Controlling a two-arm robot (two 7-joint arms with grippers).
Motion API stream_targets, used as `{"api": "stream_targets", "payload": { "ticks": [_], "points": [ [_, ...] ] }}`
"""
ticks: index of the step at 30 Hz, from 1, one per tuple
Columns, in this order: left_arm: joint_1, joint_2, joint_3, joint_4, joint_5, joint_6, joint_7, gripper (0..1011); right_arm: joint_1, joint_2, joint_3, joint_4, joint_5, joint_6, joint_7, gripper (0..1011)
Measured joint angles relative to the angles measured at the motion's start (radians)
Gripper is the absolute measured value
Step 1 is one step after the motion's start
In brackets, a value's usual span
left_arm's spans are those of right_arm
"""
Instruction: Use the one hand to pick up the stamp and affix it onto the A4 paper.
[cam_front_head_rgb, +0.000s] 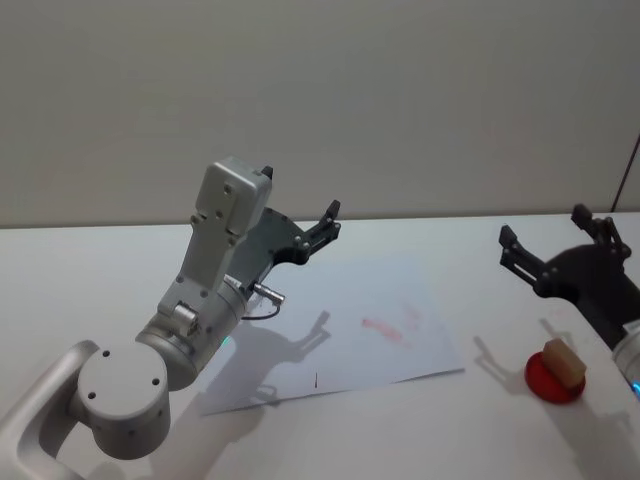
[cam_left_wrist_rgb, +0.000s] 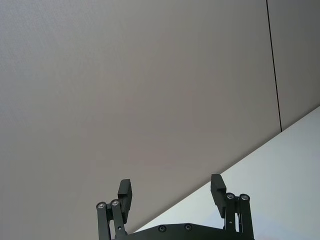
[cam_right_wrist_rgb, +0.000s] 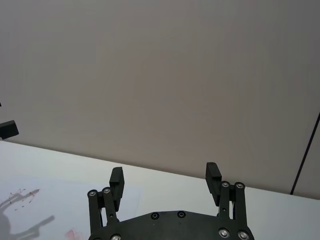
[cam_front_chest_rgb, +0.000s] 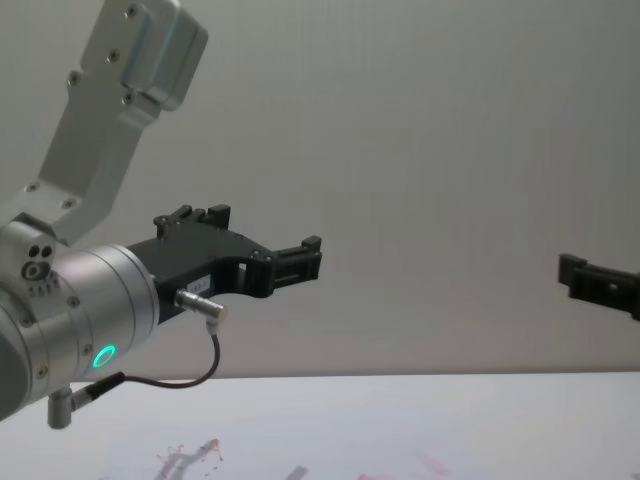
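Looming nearest, the left end effector (cam_front_head_rgb: 322, 228) is hanging spread and empty over the surface (cam_front_head_rgb: 100, 270), where the A4 paper (cam_front_head_rgb: 340, 340) is lying. The right end effector (cam_front_head_rgb: 545, 232) is hovering released. A red pad (cam_front_head_rgb: 550, 388) is carrying the stamp (cam_front_head_rgb: 563, 362) near it, toward the robot, making this arm the nearer.

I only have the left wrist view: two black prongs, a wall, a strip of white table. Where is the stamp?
Observer: The stamp sits on a red pad on the right side of the table.
Operator: Is anything holding it?
Observer: No. The right hand is open, raised off the table and apart from the stamp.
Operator: And the paper?
Observer: The paper lies flat mid-table, left of the stamp, with faint red marks on it.
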Motion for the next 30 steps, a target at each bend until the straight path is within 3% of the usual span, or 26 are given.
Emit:
{"api": "stream_targets", "payload": {
  "ticks": [10, 18, 30],
  "points": [
    [0.000, 0.000, 0.000, 0.000, 0.000, 0.000, 0.000, 1001, -0.082, 0.045, 0.019, -0.061, 0.016, 0.042, -0.061, 1001],
    [0.000, 0.000, 0.000, 0.000, 0.000, 0.000, 0.000, 1001, -0.163, 0.088, 0.038, -0.114, 0.028, 0.125, -0.125, 1001],
    [0.000, 0.000, 0.000, 0.000, 0.000, 0.000, 0.000, 1001, -0.188, 0.097, 0.039, -0.125, 0.023, 0.237, -0.130, 1001]
  ]
}}
